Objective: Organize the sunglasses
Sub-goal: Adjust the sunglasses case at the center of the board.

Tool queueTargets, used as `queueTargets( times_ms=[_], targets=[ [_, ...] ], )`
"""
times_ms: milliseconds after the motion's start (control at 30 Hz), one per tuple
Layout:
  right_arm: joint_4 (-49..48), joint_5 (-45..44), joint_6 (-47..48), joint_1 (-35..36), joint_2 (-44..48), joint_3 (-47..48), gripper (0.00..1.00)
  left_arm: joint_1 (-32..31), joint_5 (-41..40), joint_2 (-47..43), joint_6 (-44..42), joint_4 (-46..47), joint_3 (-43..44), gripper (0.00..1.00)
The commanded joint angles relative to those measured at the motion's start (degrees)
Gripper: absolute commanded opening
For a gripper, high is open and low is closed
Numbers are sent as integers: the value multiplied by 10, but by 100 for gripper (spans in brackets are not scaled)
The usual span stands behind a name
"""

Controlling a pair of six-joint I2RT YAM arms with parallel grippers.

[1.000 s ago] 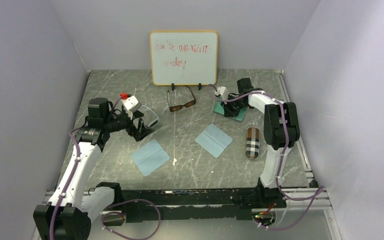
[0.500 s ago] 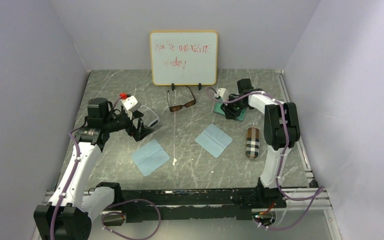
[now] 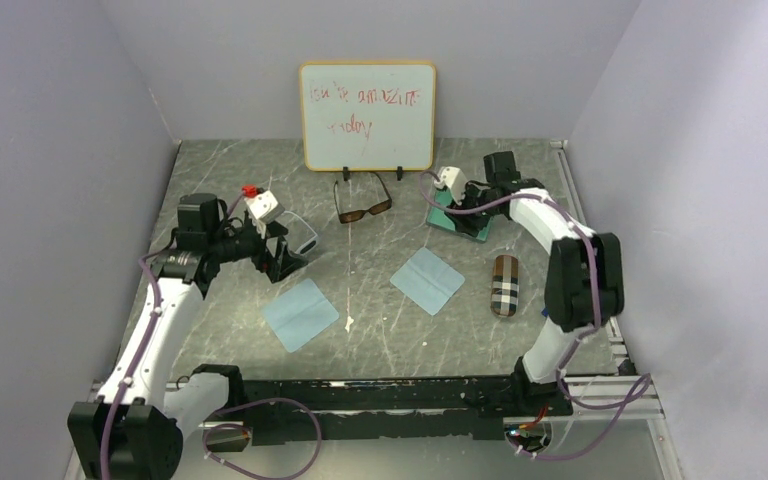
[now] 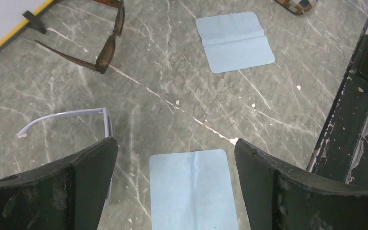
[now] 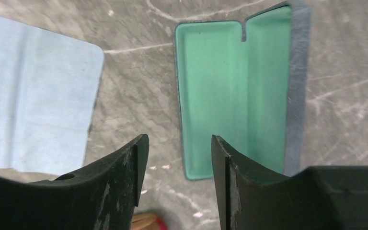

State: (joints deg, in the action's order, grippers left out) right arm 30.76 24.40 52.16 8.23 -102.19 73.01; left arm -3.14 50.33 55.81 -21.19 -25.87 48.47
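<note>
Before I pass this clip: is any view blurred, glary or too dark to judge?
Top external: even, soft light, no glare; the brown sunglasses and white sunglasses are small but clear, the whiteboard writing faint. Left wrist: table sharp, the white pair partly cut off by a dark finger of the left gripper. Right wrist: the open case is motion-blurred but evenly lit, no glare.

There are white sunglasses point(image 3: 305, 240), brown sunglasses point(image 3: 363, 206) and a plaid case point(image 3: 504, 285).
</note>
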Motion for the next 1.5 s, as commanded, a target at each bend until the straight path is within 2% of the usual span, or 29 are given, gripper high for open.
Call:
queueTargets(
  times_ms=[0, 200, 267, 333, 433, 733, 1033, 1467],
  targets=[
    [3, 0, -73, 14, 110, -29, 55, -17, 8, 54, -58, -61, 57, 97],
    [16, -12, -181, 28, 213, -105, 54, -102, -82, 87, -53, -27, 87, 97],
    [-8, -56, -207, 28, 228, -134, 53, -120, -92, 96, -43, -13, 93, 97],
    [-28, -104, -217, 28, 226, -148, 47, -128, -84, 104, -25, 5, 92, 97],
    [-42, -170, -221, 28, 208, -161, 36, -133, -76, 105, -5, 34, 76, 97],
    [-79, -240, -218, 28, 114, -172, 23, -135, -91, 69, -3, 43, 48, 97],
    [-133, -277, -222, 28, 38, -158, 19, -135, -103, 64, -11, 30, 52, 97],
    [-161, -265, -205, 37, -26, -105, 19, -135, -109, 68, -11, 28, 53, 97]
  ],
)
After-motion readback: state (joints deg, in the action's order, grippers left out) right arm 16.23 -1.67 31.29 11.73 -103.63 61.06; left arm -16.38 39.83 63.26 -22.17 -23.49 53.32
